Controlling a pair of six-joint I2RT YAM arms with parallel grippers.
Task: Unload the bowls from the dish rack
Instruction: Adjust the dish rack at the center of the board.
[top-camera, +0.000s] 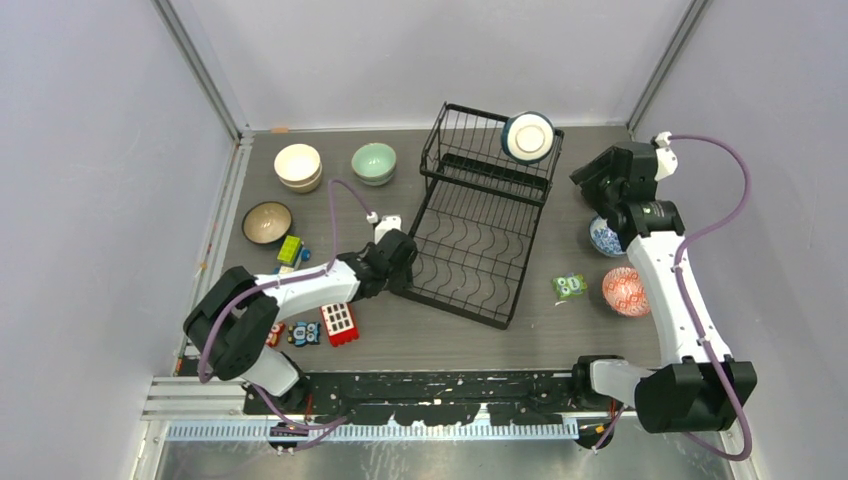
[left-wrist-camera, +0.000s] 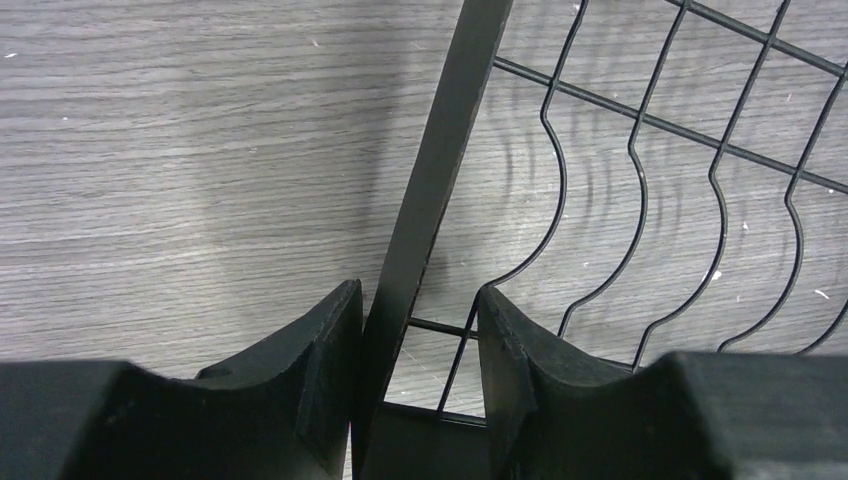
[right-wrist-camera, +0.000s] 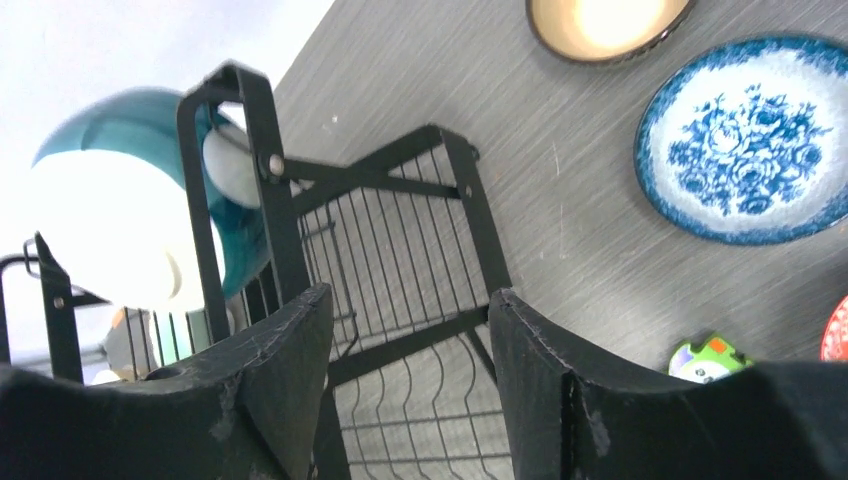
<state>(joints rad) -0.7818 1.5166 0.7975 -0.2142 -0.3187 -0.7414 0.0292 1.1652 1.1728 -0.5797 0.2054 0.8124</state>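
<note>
1. The grey table carried everything.
2. The black wire dish rack stood near the table's middle, slightly askew, with its raised basket at the far end.
3. The left end effector sat low at the rack's near-left edge. Its jaws were apart and straddled the flat frame bar. One pad was close against the bar and the other stood clear of it.
4. The right end effector hung just beside the rack's far-right corner, jaws apart, with nothing between them.
5. A dark teal bowl with a white inside stood on edge in the upper basket.
6. Left of the rack, on the table, sat stacked cream bowls, a pale green bowl and a brown bowl.
7. Right of the rack sat a blue-and-white bowl and a red patterned bowl.
8. Toy blocks lay by the left arm, and a green toy lay to the right of the rack.
</note>
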